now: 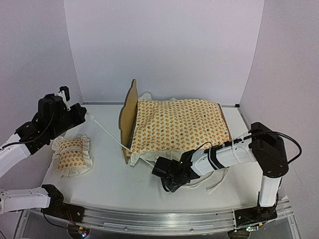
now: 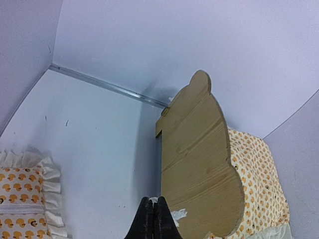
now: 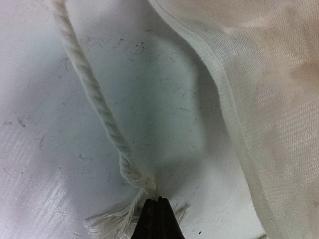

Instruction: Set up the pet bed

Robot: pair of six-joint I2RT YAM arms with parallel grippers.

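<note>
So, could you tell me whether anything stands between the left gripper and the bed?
Nothing visible blocks it. Only table lies between the left gripper and the bed, with a taut tie spanning that gap. The pillow sits aside.

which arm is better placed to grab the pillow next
Left, probably: the ruffled pillow lies beside that arm, while the right claw is shut on a tie cord near the pet bed.

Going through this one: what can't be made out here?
Top view: pet bed base and footboard, hidden under the mattress cover.
Left wrist: the tie in the left gripper, mostly cut off by the bottom edge.
Right wrist: where the cord in the right gripper leads, cut off at top.
</note>
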